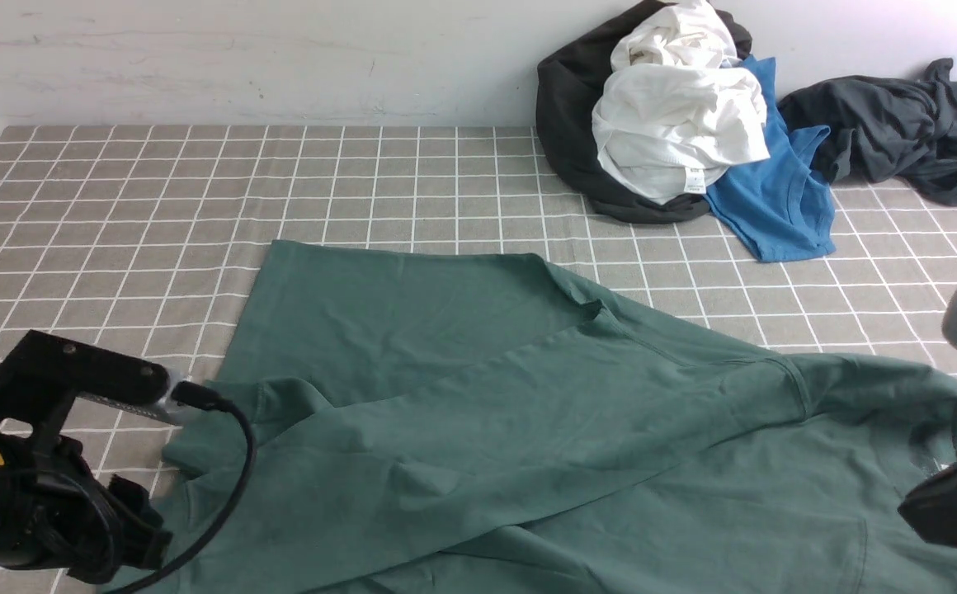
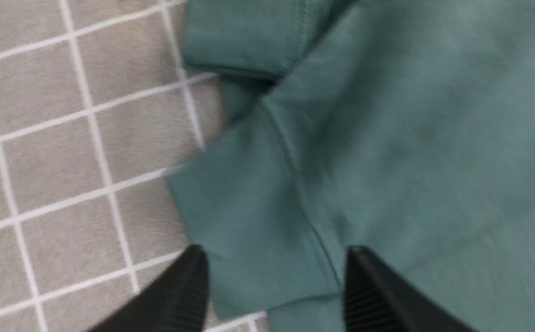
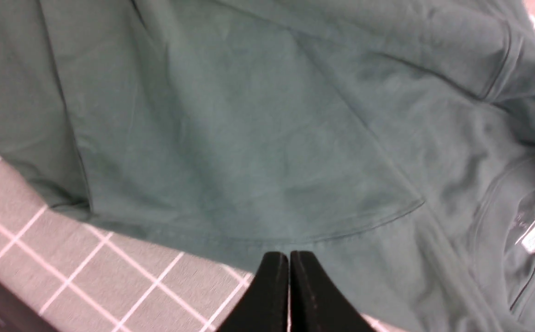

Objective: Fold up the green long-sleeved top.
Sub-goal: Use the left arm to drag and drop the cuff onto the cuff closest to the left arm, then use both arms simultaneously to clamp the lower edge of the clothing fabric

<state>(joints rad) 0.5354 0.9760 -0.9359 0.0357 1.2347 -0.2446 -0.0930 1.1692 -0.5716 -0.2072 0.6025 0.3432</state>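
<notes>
green long-sleeved top (image 1: pixel 528 429) lies partly folded; left hand (image 2: pixel 276 260) spread, right hand (image 3: pixel 289 257) pressed together.

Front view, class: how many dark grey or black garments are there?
2: a black garment under the white clothing; a dark grey garment crumpled right of the blue T-shirt. More may be hidden.

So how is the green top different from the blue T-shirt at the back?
The green top is spread wide at the front, near the robot, while the blue T-shirt sits at the back by the wall. The green top lies by itself. The blue T-shirt is tucked partly under a white garment in a pile. The green top is dark, and the blue T-shirt is bright. Both lie on the checked tablecloth.
</notes>
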